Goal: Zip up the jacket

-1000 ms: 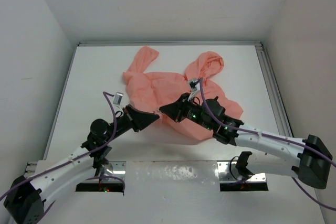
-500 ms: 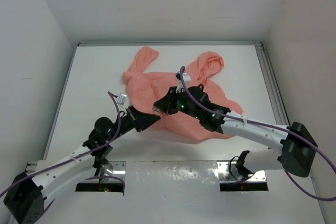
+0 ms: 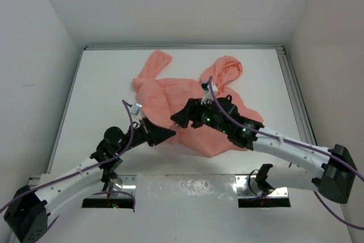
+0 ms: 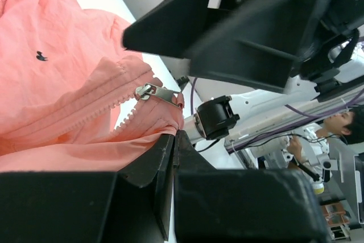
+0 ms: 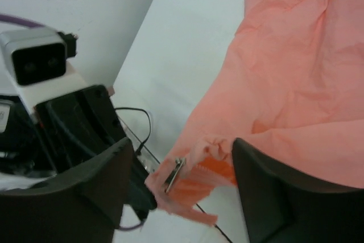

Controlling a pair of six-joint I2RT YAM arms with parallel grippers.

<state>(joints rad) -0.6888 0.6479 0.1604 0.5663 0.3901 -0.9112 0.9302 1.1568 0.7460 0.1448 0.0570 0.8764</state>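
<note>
The salmon-pink jacket (image 3: 196,98) lies crumpled in the middle of the white table (image 3: 102,83), hood toward the back. My left gripper (image 3: 169,134) is shut on the jacket's lower hem (image 4: 142,135) just below the silver zipper pull (image 4: 156,93). My right gripper (image 3: 176,119) hovers open right above that spot. In the right wrist view the zipper pull (image 5: 175,174) sits between its two spread fingers (image 5: 96,186), touched by neither. The zipper teeth (image 4: 85,103) run open away from the pull across the jacket (image 5: 296,55).
A metal rail (image 3: 293,89) runs along the table's right edge, and white walls close in the left, back and right. The left wrist's camera block (image 5: 37,55) sits close beside my right gripper. Both arm bases stand at the near edge.
My right gripper was shut and now stands open; it swung slightly back-left and returned over the hem. My left gripper has stayed shut on the jacket, shifting little.
</note>
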